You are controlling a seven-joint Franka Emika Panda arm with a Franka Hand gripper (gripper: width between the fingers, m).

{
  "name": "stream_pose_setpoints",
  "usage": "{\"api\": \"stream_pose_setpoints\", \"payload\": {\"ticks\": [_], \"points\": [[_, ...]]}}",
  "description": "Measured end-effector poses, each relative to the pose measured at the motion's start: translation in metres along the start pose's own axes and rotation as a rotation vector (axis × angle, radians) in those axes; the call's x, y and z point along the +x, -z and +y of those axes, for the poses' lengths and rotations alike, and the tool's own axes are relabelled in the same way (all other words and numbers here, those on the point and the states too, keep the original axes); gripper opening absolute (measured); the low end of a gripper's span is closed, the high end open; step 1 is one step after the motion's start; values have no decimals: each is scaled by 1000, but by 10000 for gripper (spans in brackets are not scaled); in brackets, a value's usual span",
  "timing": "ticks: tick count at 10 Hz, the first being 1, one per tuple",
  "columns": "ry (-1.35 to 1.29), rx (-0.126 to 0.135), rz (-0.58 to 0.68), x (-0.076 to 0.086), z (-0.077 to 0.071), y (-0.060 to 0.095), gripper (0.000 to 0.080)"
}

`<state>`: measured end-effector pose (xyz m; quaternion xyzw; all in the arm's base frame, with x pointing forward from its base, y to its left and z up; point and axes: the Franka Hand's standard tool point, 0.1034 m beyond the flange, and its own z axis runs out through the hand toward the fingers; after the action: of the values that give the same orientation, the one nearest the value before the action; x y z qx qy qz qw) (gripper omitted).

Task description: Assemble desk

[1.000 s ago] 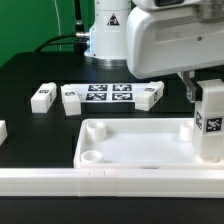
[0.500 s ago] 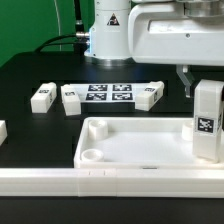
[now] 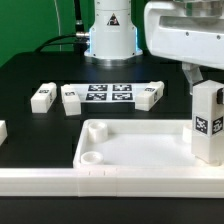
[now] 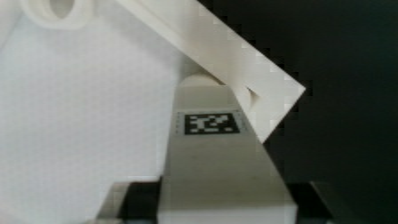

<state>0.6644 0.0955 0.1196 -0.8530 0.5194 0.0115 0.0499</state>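
The white tray-like tabletop (image 3: 130, 126) lies near the front, with a round socket (image 3: 90, 156) in its near left corner. One white leg (image 3: 207, 120) stands upright at the tabletop's right end, a tag on its side. My gripper (image 3: 205, 86) is shut on that leg's top. In the wrist view the leg (image 4: 217, 150) runs away from my gripper (image 4: 222, 205) down to a corner of the tabletop (image 4: 80, 110), with a dark finger on either side of it. Whether its foot sits in a socket is hidden.
Three loose legs lie behind the tabletop: one (image 3: 42, 97), a second (image 3: 72, 100) and a third (image 3: 150, 95). The marker board (image 3: 108, 93) lies between them. A long white rail (image 3: 100, 182) runs along the front. The robot base (image 3: 110, 35) stands at the back.
The arm's white body above the gripper has swung toward the exterior view's right. The held leg has stayed almost where it was, still upright.
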Motion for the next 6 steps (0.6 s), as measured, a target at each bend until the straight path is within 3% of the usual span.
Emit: {"api": "stream_pose_setpoints", "payload": {"ticks": [3,6], "points": [[-186,0,-6,-7,-2,-1,290],[-107,-7,-11,-9,-1,-2,295]]}}
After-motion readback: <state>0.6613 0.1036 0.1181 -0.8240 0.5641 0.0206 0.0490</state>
